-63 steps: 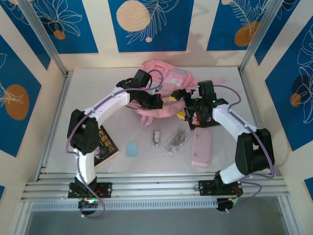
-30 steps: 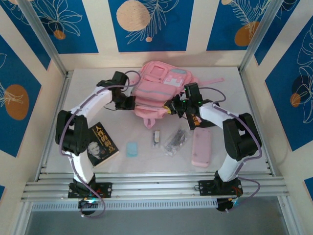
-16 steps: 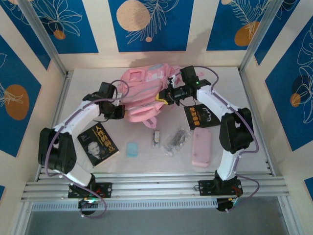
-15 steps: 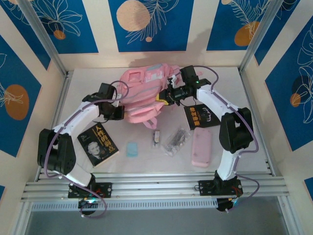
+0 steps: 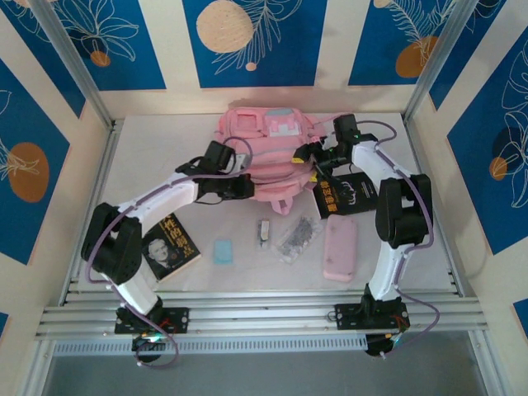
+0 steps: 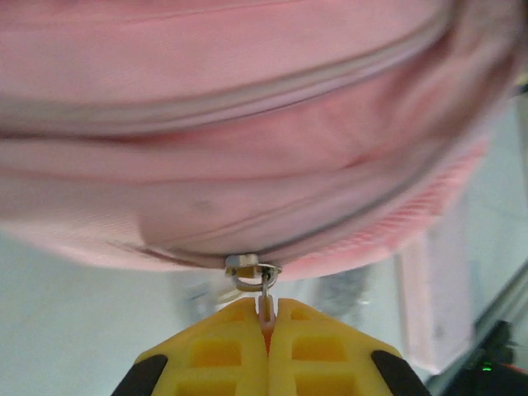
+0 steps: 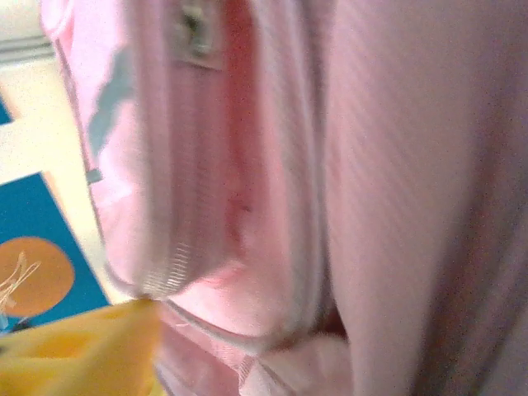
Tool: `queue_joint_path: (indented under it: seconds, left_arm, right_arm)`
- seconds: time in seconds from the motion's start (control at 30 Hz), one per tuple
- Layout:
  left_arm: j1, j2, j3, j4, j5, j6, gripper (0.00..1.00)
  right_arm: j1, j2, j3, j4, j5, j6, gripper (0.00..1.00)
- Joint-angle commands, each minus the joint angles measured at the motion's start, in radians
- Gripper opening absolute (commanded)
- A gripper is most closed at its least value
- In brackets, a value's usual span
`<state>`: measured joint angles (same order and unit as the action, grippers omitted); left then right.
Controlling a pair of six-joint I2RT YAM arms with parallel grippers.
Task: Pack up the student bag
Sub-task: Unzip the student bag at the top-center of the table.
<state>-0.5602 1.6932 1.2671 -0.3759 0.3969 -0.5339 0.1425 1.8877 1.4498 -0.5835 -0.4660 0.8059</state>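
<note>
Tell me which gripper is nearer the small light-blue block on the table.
Left. The left gripper, shut on the student bag's zipper pull, is just beyond the block; the right gripper is farther away, at the bag's right side.

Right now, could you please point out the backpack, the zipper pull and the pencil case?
backpack (image 5: 264, 154): top view, middle of its pink front.
zipper pull (image 6: 264, 294): left wrist view, its metal tab.
pencil case (image 5: 339, 247): top view, centre of its face.
</note>
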Motion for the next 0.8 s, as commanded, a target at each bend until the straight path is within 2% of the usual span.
queue_joint_path:
  seconds: [0.0, 0.23, 0.43, 0.53, 0.67, 0.73, 0.77]
  left_arm:
    - [-0.036, 0.025, 0.105, 0.106, 0.094, -0.092, 0.00]
    - [-0.067, 0.098, 0.235, 0.106, 0.126, -0.094, 0.00]
    - [-0.089, 0.129, 0.274, 0.115, 0.136, -0.106, 0.00]
    - [-0.098, 0.132, 0.278, 0.124, 0.135, -0.116, 0.00]
    - [-0.104, 0.122, 0.268, 0.126, 0.138, -0.122, 0.00]
    - [-0.105, 0.113, 0.261, 0.114, 0.144, -0.119, 0.00]
    - [-0.105, 0.107, 0.254, 0.103, 0.143, -0.112, 0.00]
  right_arm:
    - [-0.009, -0.165, -0.099, 0.037, 0.096, 0.073, 0.99]
    - [0.017, -0.454, -0.413, 0.091, 0.103, 0.254, 0.99]
    - [0.102, -0.538, -0.529, 0.237, 0.108, 0.470, 0.99]
    - [0.169, -0.511, -0.518, 0.284, 0.182, 0.522, 0.99]
    - [0.184, -0.454, -0.541, 0.373, 0.343, 0.553, 0.99]
    - [0.182, -0.434, -0.569, 0.467, 0.426, 0.554, 0.94]
    - [0.187, -0.421, -0.575, 0.508, 0.474, 0.547, 0.87]
